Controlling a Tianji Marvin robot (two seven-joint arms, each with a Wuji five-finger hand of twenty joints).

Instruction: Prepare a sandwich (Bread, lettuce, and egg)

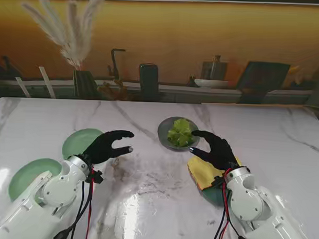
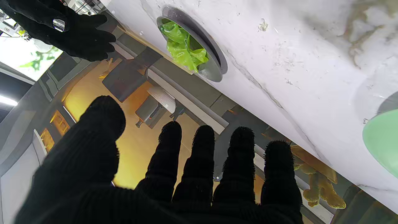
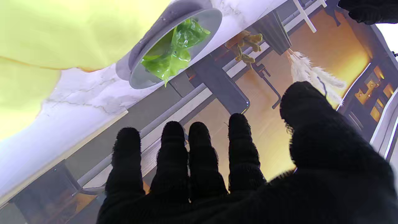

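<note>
Left hand is the one that counts now; the right hand hovers at the centre-right of the stand's frame with the fingers spread and nothing held, its fingertips just beside the near right rim of the grey plate (image 1: 164, 136). On that plate lies the lettuce (image 1: 180, 132), a crumpled green leaf without a clear long axis, so it lies ahead of the right hand and a little to its left. Under the wrist of the same hand, toward the lower right of the frame, I see a yellow piece (image 1: 204, 172) (bread, egg or a cloth, I cannot tell which) resting on a darker green plate (image 1: 215, 195).

Left hand (image 1: 110, 145) is also open and empty, at the centre-left of the frame over the bare surface (image 1: 146, 203), with two pale green plates (image 1: 77, 141) behind it toward the lower left. It is well apart from the lettuce, and the right hand is nearer to the leaf.
</note>
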